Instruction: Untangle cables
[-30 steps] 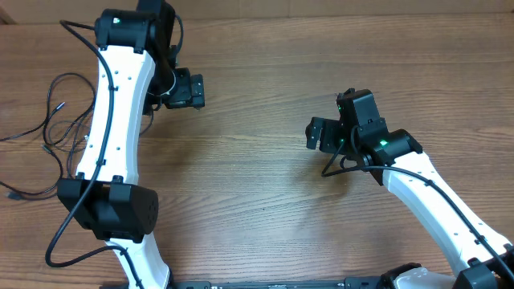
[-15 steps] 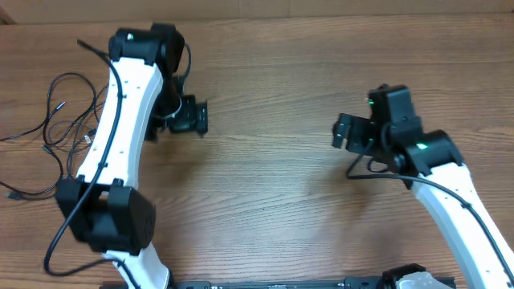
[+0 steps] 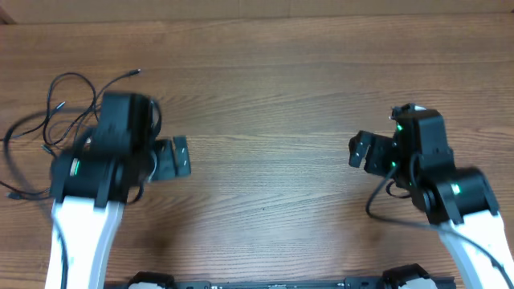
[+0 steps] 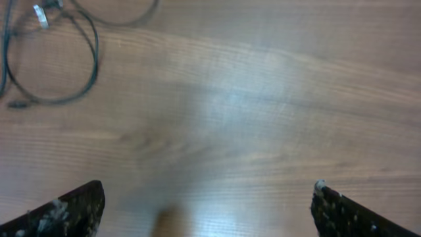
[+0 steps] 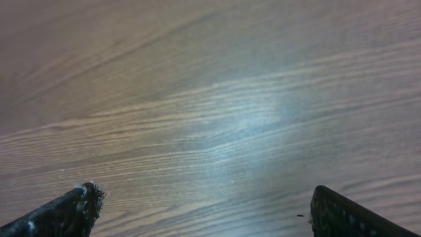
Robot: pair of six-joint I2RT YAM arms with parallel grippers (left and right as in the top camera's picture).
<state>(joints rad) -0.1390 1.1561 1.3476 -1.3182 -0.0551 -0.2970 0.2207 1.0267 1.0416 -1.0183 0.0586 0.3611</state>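
Left end effector (image 3: 178, 156): we found it spread wide, holding nothing.
Right end effector (image 3: 361, 150): likewise.
Cables (image 4: 96, 52): lay looped on the table (image 3: 265, 96).

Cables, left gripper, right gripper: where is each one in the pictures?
cables (image 4: 96, 59), left wrist view, right side of the loop.
left gripper (image 3: 183, 157), overhead view, midway between its fingertips.
right gripper (image 3: 355, 151), overhead view, midway between its fingertips.
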